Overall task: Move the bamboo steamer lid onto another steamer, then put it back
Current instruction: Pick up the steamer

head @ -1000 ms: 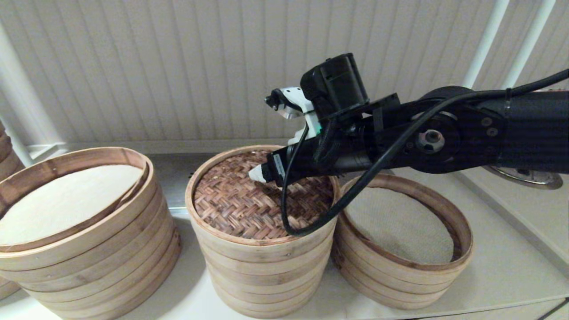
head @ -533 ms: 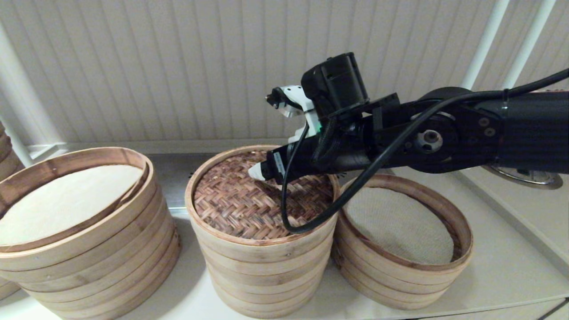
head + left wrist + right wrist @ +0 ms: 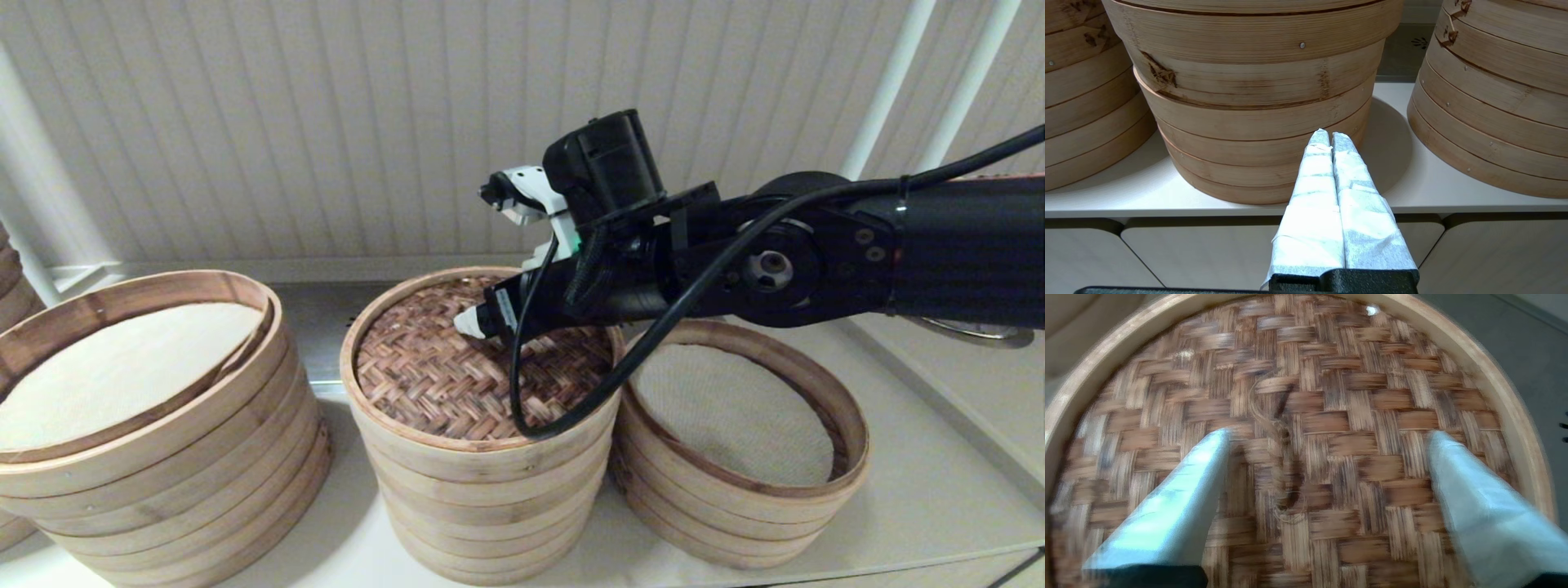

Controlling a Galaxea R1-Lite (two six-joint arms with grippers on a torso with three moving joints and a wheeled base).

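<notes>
— Two white-wrapped fingers (image 3: 1180, 506) of the right gripper (image 3: 1327, 435) stand wide apart over the bamboo steamer lid (image 3: 457, 376), a cord loop between them. The lid?

— Capping the tall middle stack (image 3: 482, 498) on the pale tabletop (image 3: 922, 498). Another steamer (image 3: 739, 482) sits touching its right side, uncovered.

— And left?

— Wide stack (image 3: 155, 457), a gap between. The left gripper (image 3: 1331, 139), jaws together, is low before the tabletop edge. A slatted wall (image 3: 326, 122) runs behind.

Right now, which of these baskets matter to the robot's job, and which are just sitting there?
In use: brown woven bamboo lid; low pale steamer with off-white liner; right gripper, jaws open above the lid.

Bystanders: wide cream-lined steamer stack; parked left gripper.
</notes>
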